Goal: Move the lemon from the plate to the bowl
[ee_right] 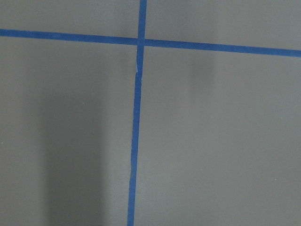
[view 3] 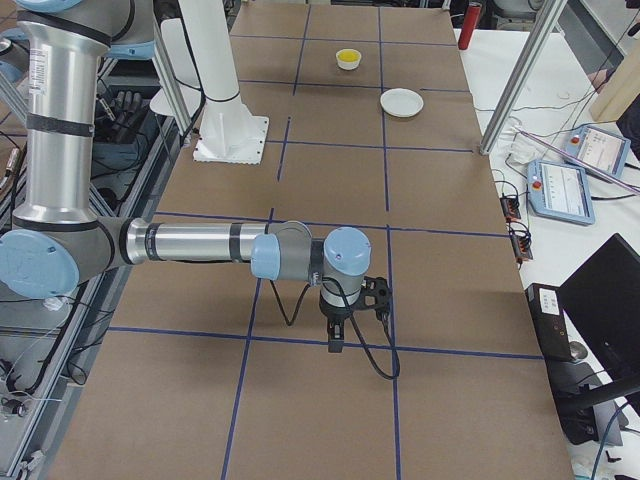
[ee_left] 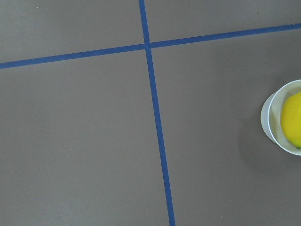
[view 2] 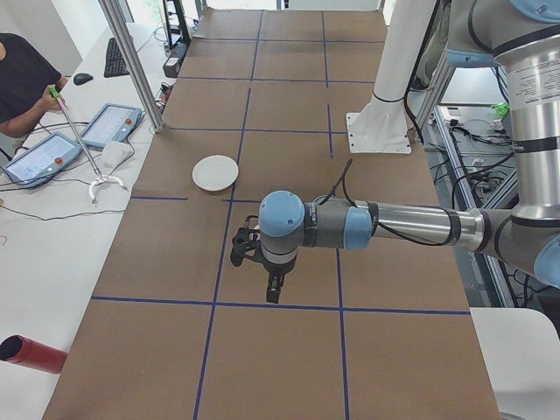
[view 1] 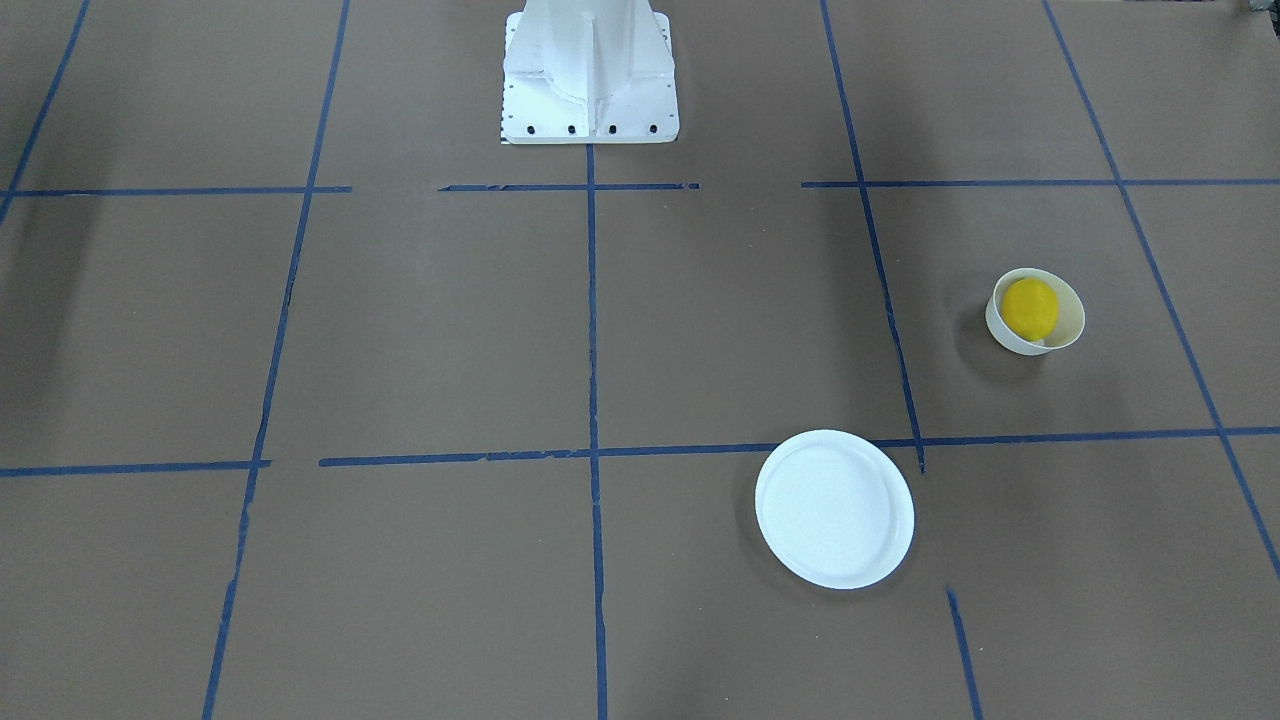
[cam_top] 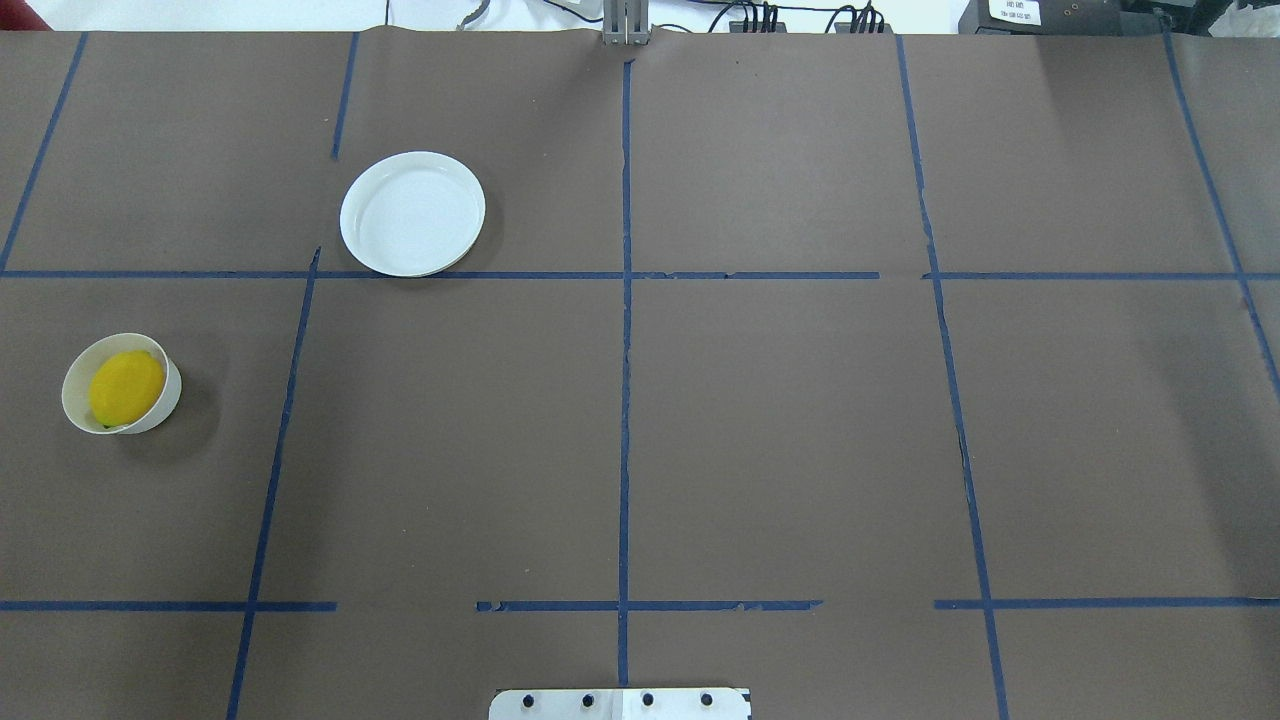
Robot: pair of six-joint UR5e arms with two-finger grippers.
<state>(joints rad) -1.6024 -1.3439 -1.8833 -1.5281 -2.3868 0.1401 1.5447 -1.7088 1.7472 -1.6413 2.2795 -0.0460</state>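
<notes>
Working outward from the robot's side.

Nearest: white robot mount point(cam_top: 620, 704) at the edge of the brown surface point(cam_top: 780, 430), with blue tape grid point(cam_top: 625, 400) across it.

Left gripper point(view 2: 274, 290) and right gripper point(view 3: 336, 342): both hanging over bare surface, pointing down, visible only in the side views. Fingers apart or together: cannot tell for either. Nothing visibly held.

Farther out, on the robot's left: bowl point(cam_top: 170, 395), upright, with the lemon point(cam_top: 126, 388) inside, filling much of the hollow. Also caught at the right edge of the left wrist view.

Farthest: plate point(cam_top: 412, 213), bare, well apart from the bowl, near rim touching a tape line.

Step in hand, as judged: reads as a finished transfer, placing done, both arms clear of the dishes.

Next move, as judged: calls for little. At most a pull-back to rest and a check of the lemon being settled. No fresh grasp needed.

Only risk: nudging the light bowl on a low pass of the left arm.
</notes>
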